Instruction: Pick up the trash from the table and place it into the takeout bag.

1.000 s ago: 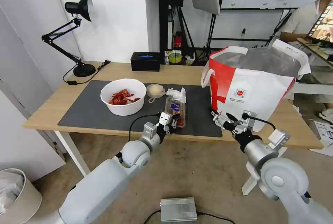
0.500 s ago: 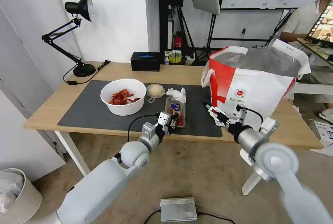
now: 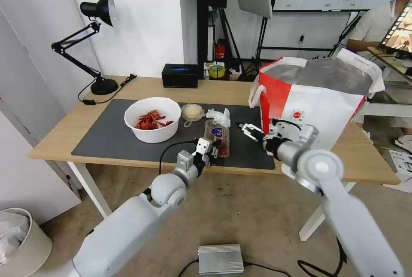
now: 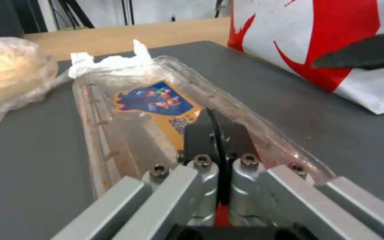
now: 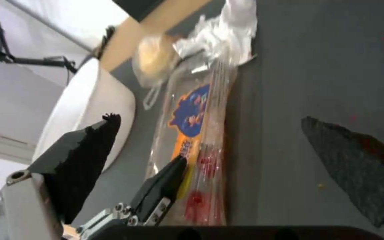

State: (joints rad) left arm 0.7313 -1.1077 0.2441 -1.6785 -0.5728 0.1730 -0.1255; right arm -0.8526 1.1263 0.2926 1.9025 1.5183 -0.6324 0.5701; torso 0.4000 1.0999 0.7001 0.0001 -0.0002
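Two grippers over the grey mat (image 3: 107, 139): left gripper (image 3: 216, 148) pinched on the clear hinged tray (image 3: 216, 133), right gripper (image 3: 245, 128) spread wide beside it. Tissue wad (image 3: 219, 116) and tub (image 3: 192, 111) crowd the tray's far end; takeout bag (image 3: 317, 105) stands right.

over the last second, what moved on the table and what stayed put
The right gripper swung in from the table's front edge by the takeout bag to hover, fingers open, over the mat beside the clear tray. The left gripper stayed shut on the tray's near end. The bowl, tub, tissue and bag did not shift.
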